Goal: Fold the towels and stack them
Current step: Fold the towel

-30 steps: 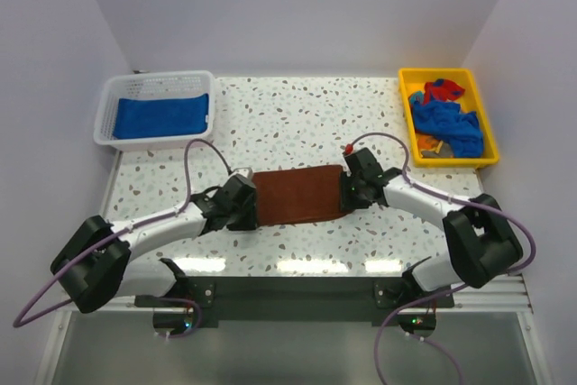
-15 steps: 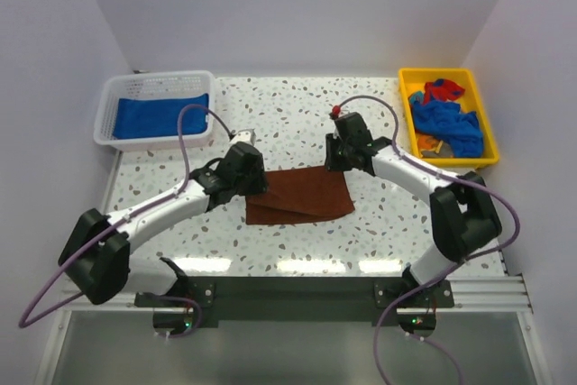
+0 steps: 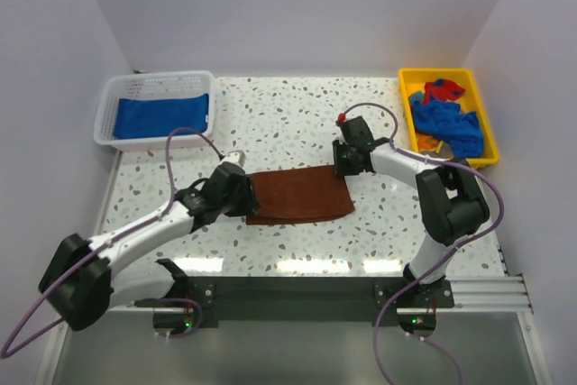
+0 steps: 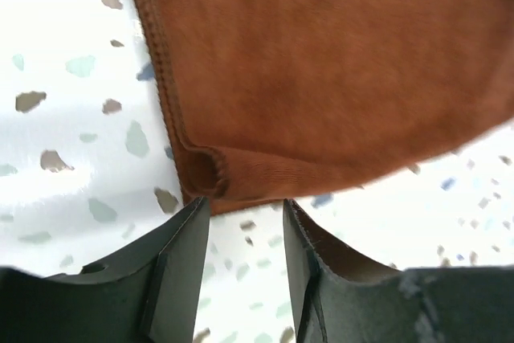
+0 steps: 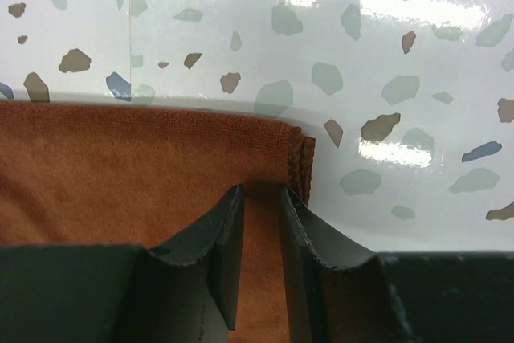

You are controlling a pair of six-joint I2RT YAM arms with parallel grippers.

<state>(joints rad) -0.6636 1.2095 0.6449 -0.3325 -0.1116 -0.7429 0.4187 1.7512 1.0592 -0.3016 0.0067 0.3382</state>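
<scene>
The towel point(image 3: 300, 194) is plain rust-brown, the table point(image 3: 288, 114) white with grey, brown and blue flecks.

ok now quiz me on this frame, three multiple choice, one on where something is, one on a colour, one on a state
1. Where does the folded blue towel lie?
A. in the white basket
B. hanging on the back wall
C. in the yellow tray

2. What colour is the towel between the two arms?
A. royal blue
B. rust-brown
C. orange with grey spots

3. How does the left gripper stand?
A. shut on a lifted towel
B. open, nothing between its fingers
C. holding a blue cloth aloft

Answers:
1 A, it lies flat inside the basket's lattice walls at the far left.
2 B, both wrist views and the top view show it plain rust-brown.
3 B, the left wrist view shows only the table between the spread fingers, the towel just beyond their tips.
</scene>
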